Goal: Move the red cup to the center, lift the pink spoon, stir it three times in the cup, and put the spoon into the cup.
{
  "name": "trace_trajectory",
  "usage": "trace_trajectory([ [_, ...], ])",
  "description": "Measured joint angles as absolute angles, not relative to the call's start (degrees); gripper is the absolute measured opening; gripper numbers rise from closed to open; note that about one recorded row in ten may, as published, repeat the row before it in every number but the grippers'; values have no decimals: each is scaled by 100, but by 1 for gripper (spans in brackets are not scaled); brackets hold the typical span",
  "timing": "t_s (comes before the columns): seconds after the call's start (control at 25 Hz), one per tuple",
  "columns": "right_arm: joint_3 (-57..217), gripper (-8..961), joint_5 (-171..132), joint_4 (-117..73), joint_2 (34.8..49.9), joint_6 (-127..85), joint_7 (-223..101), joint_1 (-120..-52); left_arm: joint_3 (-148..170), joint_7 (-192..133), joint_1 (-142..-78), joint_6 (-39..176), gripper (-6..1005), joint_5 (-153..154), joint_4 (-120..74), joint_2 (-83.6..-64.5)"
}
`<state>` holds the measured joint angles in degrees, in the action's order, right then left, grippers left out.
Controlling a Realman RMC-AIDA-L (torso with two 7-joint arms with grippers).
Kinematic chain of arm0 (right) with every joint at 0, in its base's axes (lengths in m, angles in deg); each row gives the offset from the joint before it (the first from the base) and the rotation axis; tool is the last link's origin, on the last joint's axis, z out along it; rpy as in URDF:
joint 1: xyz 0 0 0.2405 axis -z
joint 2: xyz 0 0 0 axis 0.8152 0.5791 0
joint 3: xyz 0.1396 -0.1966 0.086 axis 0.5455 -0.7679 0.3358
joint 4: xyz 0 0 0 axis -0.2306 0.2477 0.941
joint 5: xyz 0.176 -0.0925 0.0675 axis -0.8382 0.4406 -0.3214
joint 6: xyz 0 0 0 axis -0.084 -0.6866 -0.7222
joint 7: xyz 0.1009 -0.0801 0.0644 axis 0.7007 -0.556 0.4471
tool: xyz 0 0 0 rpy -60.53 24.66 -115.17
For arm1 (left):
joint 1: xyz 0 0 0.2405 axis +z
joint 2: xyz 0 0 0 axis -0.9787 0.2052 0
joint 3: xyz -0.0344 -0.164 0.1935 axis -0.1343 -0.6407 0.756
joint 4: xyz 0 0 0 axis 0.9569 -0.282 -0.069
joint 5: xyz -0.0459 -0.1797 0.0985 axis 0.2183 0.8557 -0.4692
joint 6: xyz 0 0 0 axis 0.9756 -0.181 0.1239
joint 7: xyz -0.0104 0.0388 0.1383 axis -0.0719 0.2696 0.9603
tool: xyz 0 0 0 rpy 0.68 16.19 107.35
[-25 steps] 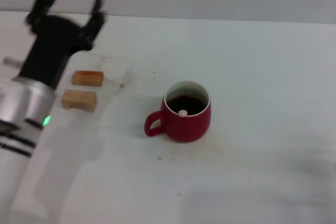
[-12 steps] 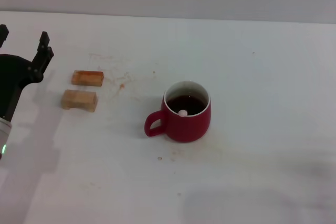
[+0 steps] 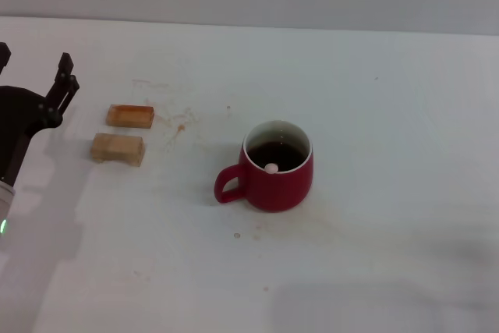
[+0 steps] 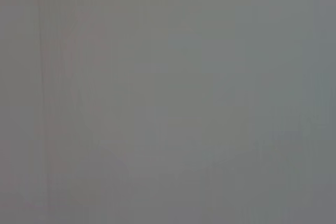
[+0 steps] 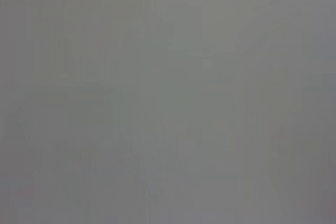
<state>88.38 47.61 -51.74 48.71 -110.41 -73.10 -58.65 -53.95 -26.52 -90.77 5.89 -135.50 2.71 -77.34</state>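
The red cup (image 3: 275, 178) stands upright near the middle of the white table, its loop handle toward the left, with dark liquid inside. A small pale pink end of the pink spoon (image 3: 270, 168) shows in the liquid; the rest of the spoon is hidden in the cup. My left gripper (image 3: 35, 58) is at the far left edge of the head view, well away from the cup, open and empty. My right gripper is out of view. Both wrist views show only plain grey.
Two tan wooden blocks (image 3: 130, 115) (image 3: 118, 149) lie on the table (image 3: 390, 115) left of the cup, close to my left gripper. Faint brown stains mark the table around the blocks and the cup.
My left arm has drawn back to the left edge, away from the blocks, with the gripper still open. The cup and the spoon in it have not moved.
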Motion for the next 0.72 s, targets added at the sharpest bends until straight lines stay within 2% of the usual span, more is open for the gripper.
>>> trace_trajectory([
  [0.72,8888,0,4759,-5166,4880,-11056,-7309,-5875,-5577,-2782,-9035,568,854,-13265,226,-7777],
])
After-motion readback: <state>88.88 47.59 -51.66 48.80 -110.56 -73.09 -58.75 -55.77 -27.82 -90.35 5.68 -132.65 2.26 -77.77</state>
